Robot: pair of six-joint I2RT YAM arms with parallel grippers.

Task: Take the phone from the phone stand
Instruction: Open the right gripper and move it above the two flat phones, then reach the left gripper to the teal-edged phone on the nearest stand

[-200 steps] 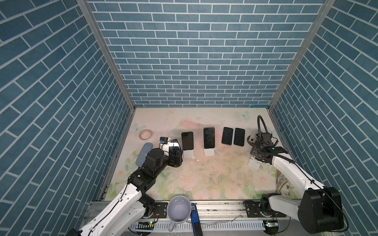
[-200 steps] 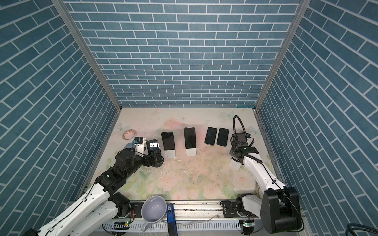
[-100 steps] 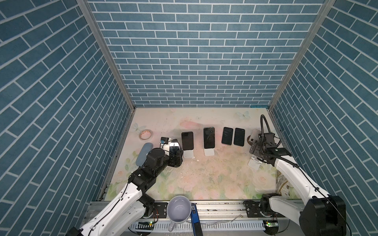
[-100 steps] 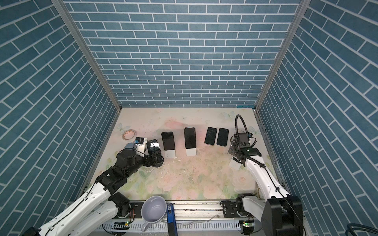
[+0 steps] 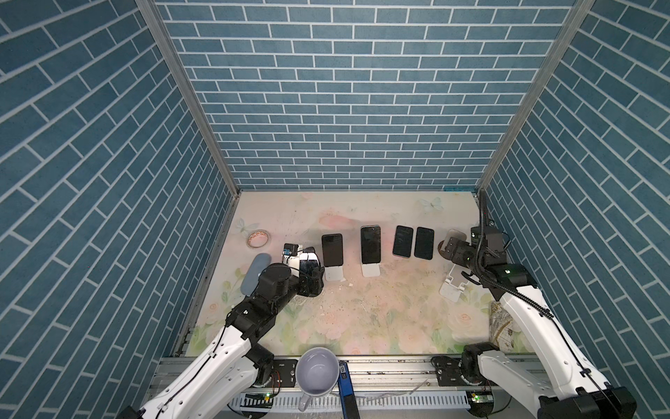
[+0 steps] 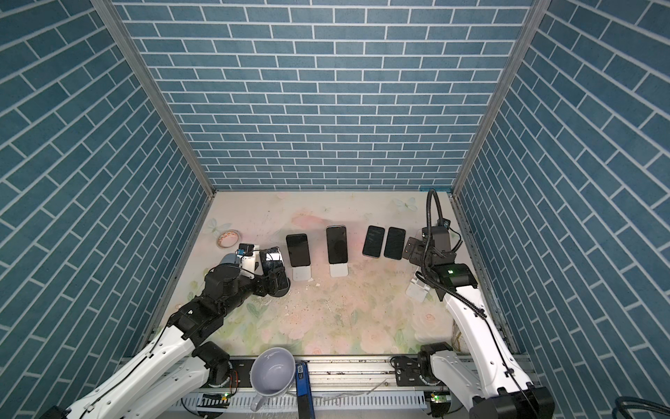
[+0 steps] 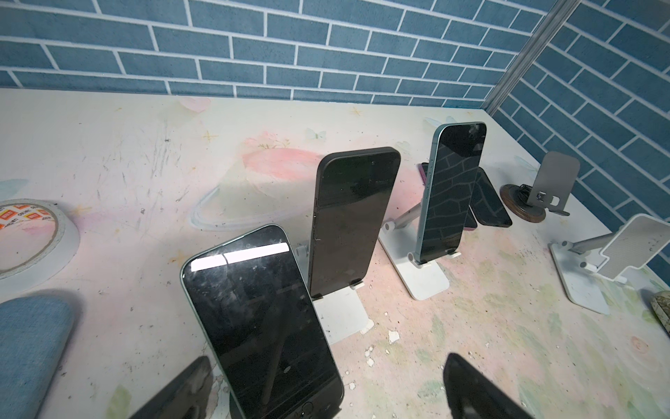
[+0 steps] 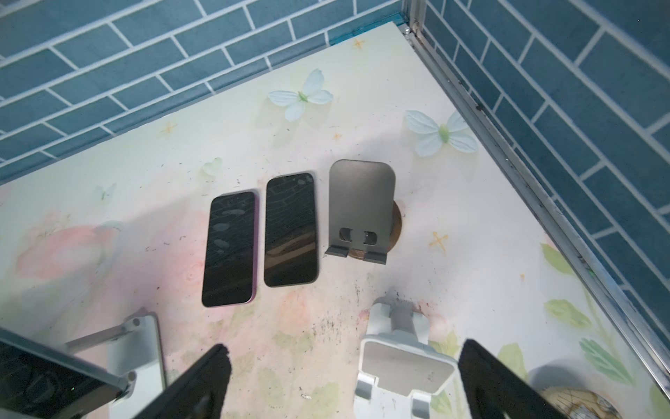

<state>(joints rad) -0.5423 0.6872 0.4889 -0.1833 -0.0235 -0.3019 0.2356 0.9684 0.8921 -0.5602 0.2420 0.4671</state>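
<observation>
Currently the green-edged phone is standing tilted back at the left end of the row, its stand hidden. The left gripper is straddling it with jaws spread wide, not clamped on it. Beside it, a black phone and a blue-edged phone are sitting in white stands. Two flat phones are lying on the table next to a grey stand and a bare white stand. A lavender mug on the front rail is showing only its bare inside. The right gripper is hovering over the bare white stand, released. A second ago its jaws were only partly open. The phones are sitting as before.
</observation>
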